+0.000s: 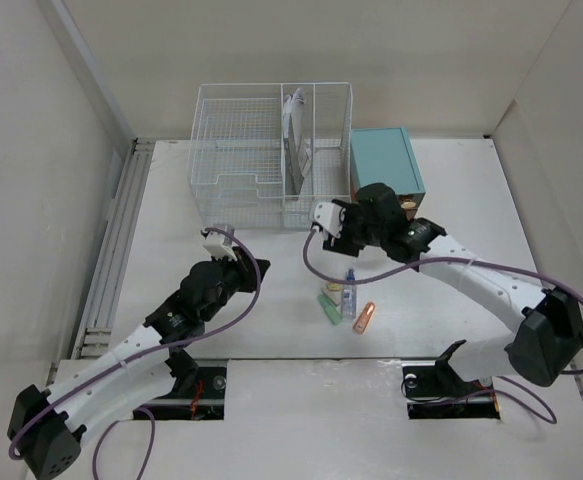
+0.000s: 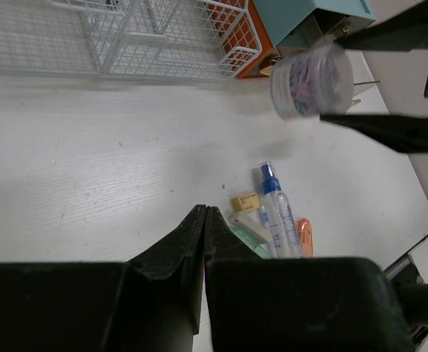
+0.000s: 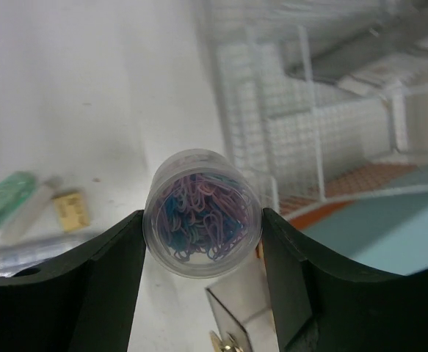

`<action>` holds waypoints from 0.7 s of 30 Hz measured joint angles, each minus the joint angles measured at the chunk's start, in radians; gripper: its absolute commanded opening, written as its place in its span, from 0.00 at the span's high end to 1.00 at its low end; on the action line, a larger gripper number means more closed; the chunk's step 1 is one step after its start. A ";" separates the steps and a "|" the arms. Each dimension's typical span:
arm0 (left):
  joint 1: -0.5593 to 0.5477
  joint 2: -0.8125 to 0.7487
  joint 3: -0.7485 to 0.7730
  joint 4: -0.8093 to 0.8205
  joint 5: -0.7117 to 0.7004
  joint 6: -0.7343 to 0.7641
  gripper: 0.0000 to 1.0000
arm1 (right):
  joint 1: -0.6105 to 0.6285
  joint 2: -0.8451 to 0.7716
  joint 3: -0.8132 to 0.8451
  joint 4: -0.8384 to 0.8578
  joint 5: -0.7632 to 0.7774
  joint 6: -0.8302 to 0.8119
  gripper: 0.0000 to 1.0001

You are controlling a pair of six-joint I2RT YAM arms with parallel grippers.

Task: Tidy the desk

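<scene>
Top view, surface: the white desk (image 1: 471,230) lies between light walls. A white wire basket organizer (image 1: 271,150) stands at its far side, and a teal drawer cabinet (image 1: 386,160) stands just right of the basket.
Top view, right gripper (image 1: 356,232): it hovers just in front of the basket's right corner. Its load is hidden here.
Top view, left gripper (image 1: 256,267): it is in front of the basket's left half, over bare desk.
Top view, loose things: a spray bottle (image 1: 348,293) and a few small items lie together, well in front of the basket.
Left wrist view, left hand: the fingers are pressed together with nothing between them.
Left wrist view, jar of paper clips (image 2: 313,81): it sits between the two dark fingers of the right gripper, near the basket's front corner.
Right wrist view, right hand: the jaws are narrow and press the clear round jar on both sides.
Right wrist view, desk: it spreads below the jar, which I judge to be lifted off it. The basket is just beyond.
Step in hand: I think this is carrying the jar to a storage place.
Next move: it calls for a firm grip on the smooth jar and enough height to clear the basket's rim, or a slow approach to the cabinet.
</scene>
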 measured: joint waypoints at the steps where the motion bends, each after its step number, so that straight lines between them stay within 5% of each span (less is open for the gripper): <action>1: 0.000 0.000 0.000 0.000 0.000 0.000 1.00 | -0.024 -0.002 0.000 0.022 0.025 0.021 0.67; 8: 0.000 0.005 0.000 0.008 0.003 0.000 1.00 | -0.196 -0.002 0.001 0.140 0.164 0.166 0.68; 21: 0.000 0.019 0.000 0.016 0.008 0.000 1.00 | -0.294 -0.002 0.013 0.177 0.239 0.272 0.68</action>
